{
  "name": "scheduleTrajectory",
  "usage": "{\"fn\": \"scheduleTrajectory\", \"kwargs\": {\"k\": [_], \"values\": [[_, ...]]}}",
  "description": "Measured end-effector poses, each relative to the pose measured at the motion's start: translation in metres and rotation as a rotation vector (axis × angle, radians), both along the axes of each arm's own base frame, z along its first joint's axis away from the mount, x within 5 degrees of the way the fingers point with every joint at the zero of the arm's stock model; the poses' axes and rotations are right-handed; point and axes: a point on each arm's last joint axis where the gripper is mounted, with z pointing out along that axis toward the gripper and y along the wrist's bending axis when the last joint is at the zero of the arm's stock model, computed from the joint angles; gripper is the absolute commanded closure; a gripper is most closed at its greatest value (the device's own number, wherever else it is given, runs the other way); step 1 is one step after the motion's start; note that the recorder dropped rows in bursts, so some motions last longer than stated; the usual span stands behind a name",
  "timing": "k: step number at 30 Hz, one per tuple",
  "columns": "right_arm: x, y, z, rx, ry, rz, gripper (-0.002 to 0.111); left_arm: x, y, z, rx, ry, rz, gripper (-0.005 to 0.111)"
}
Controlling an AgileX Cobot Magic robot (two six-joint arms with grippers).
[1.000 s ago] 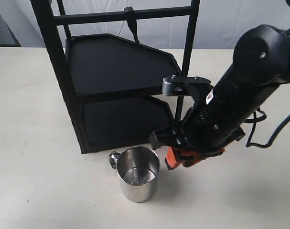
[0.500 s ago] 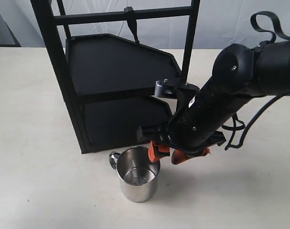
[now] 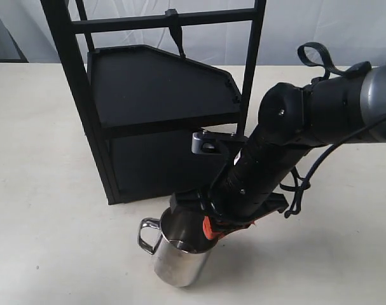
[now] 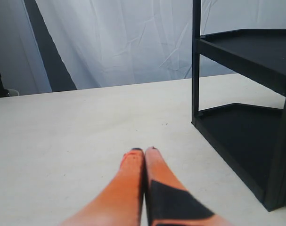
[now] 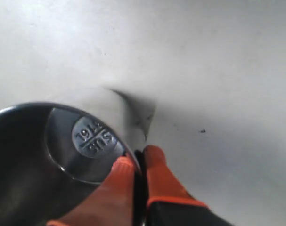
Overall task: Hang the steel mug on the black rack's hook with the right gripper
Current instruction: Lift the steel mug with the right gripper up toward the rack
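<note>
Mug (image 3: 178, 254): on the table (image 3: 46, 210), just near of the rack (image 3: 154, 114), tipped slightly, handle to the left.
Right gripper (image 5: 139, 162): pinched on the mug's right rim, one pad (image 5: 118, 175) inside the wall, the other outside; a rim hold leaves the handle free for hanging.
Hook (image 3: 175, 28): on the top bar, far above the mug, bare.
Left gripper (image 4: 143, 151): pads pressed together, holding nothing, parked left of the rack, likely to stay clear.

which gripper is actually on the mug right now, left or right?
The right gripper: its orange fingers pinch the steel mug wall at the rim, one inside, one outside. The left gripper is shut on nothing above bare table, beside the black rack.
</note>
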Motion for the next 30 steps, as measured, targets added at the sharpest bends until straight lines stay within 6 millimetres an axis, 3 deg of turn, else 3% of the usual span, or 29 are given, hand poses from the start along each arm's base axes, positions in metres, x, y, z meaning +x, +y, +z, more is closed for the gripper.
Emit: {"fn": "scheduleTrajectory", "kwargs": {"k": [6,14,17,23,30], "values": [[-0.007,-0.003,0.014,0.019,0.004,0.065,0.109,0.0,0.0,0.0,0.0,0.0,0.0,0.105],[-0.018,-0.012,0.091,0.245,-0.214,-0.005,0.109,0.0,0.0,0.0,0.0,0.0,0.0,0.105],[-0.014,-0.024,0.105,0.293,-0.239,-0.071,0.109,0.0,0.0,0.0,0.0,0.0,0.0,0.105],[-0.001,-0.049,0.122,0.351,-0.296,-0.177,0.109,0.0,0.0,0.0,0.0,0.0,0.0,0.105],[0.01,-0.056,0.135,0.504,-0.317,-0.224,0.109,0.0,0.0,0.0,0.0,0.0,0.0,0.105]]}}
